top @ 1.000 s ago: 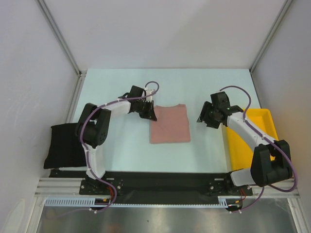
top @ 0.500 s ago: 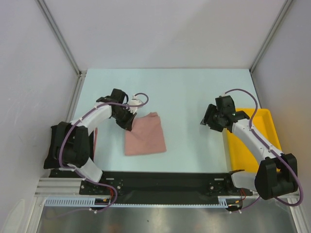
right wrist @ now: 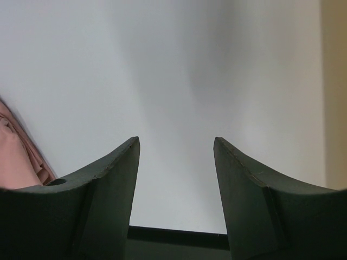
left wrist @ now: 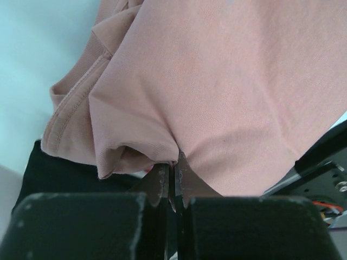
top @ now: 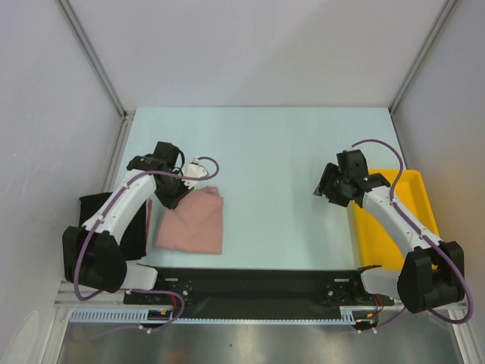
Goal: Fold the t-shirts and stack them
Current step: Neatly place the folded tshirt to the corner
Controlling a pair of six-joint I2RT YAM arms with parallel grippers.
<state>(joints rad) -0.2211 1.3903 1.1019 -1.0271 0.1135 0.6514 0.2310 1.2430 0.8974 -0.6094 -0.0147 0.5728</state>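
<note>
The left gripper has its fingers pressed together, pinching a bunched fold at the far left corner of the folded dusty pink t-shirt, which lies on the near left part of the pale table, just beside the black t-shirt at the table's left edge. In the left wrist view, black cloth shows beneath the pink hem. The right gripper has its fingers spread with nothing between them, over bare table near the yellow tray, well apart from both shirts.
</note>
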